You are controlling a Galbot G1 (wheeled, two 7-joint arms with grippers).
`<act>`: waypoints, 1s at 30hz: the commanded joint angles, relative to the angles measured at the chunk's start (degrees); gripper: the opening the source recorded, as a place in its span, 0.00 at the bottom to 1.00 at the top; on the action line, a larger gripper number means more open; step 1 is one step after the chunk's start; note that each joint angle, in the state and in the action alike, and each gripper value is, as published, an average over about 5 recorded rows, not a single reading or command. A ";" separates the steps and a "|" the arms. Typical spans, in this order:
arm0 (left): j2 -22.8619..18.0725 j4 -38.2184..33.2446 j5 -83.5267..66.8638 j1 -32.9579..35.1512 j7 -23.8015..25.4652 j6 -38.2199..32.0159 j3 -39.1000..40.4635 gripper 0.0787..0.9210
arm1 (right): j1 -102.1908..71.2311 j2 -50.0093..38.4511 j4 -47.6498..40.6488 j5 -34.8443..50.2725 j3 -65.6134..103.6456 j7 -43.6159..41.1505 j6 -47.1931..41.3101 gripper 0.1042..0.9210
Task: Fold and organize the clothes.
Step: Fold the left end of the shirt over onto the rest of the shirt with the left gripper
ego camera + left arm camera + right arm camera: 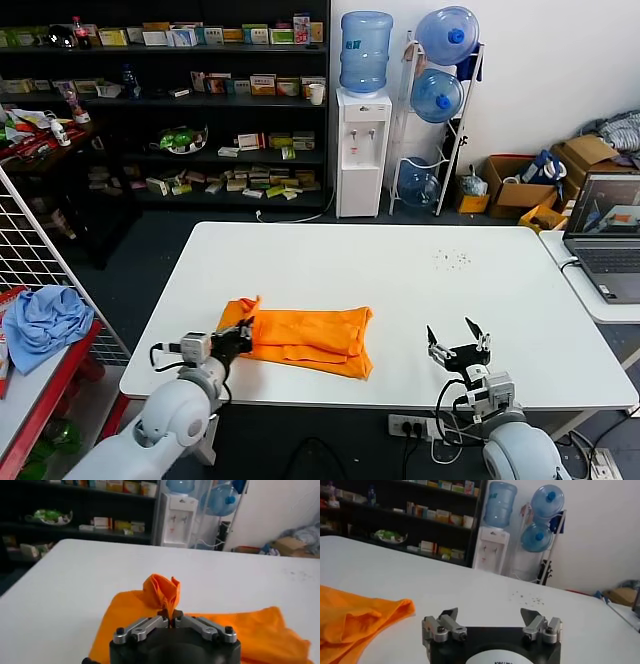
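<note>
Containers: you have none on the white table (400, 270); the cardboard boxes (520, 185) on the floor far beyond the right gripper show things inside, such as a blue-and-white item.
T-shirt: your orange T-shirt (310, 338) lies partly folded on the table's near side, rumpled in layers, stretching from the left gripper toward the right gripper.
Left gripper: your left gripper (238, 337) is pinched tight on the T-shirt's edge, fabric bunched up just above its tips.
Right gripper: your right gripper (458, 342) hovers with jaws spread wide, holding nothing, well apart from the T-shirt.
Left wrist view only: you see the pinched tuft (162, 594) standing upright between the closed fingers (145, 626).
Right wrist view only: you see the shirt's corner (400, 607) lying flat off to one side of the spread fingers (451, 615).
Head view only: a light blue cloth (42, 322) lies on a side shelf beyond the left gripper.
</note>
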 commanded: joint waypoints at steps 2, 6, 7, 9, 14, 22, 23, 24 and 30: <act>-13.01 -0.45 -1.44 -6.55 -2.71 0.67 9.87 0.05 | 1.19 1.26 -1.87 -0.74 -0.17 0.11 0.02 0.88; -16.42 0.89 -1.35 -7.84 -3.26 0.69 11.02 0.05 | 2.07 1.66 -2.73 -0.81 -0.40 0.21 -0.15 0.88; -17.01 1.04 -1.33 -7.94 -3.38 0.70 11.28 0.05 | 2.26 1.74 -2.92 -0.82 -0.48 0.23 -0.17 0.88; -18.24 1.29 -1.26 -8.04 -3.61 0.71 11.90 0.05 | 2.71 1.95 -3.37 -0.83 -0.68 0.30 -0.24 0.88; -21.11 2.35 -0.46 -8.07 -3.43 0.97 13.24 0.05 | 3.72 2.28 -3.94 -0.79 -1.09 0.60 -0.54 0.88; -19.35 2.28 2.04 -6.43 1.16 1.42 15.42 0.12 | 3.70 1.60 -3.14 -0.18 -0.70 0.93 -1.02 0.88; -18.99 2.25 2.06 -6.21 1.59 0.79 15.52 0.16 | 3.62 1.59 -3.02 -0.13 -0.65 0.97 -1.07 0.88; -18.73 2.22 2.06 -5.99 1.92 -0.06 15.57 0.19 | 3.54 1.59 -2.89 -0.08 -0.64 0.99 -1.12 0.88; -17.37 2.10 1.89 -5.38 2.48 -6.17 12.60 0.39 | 3.08 1.64 -1.89 0.07 -0.84 1.08 -1.43 0.88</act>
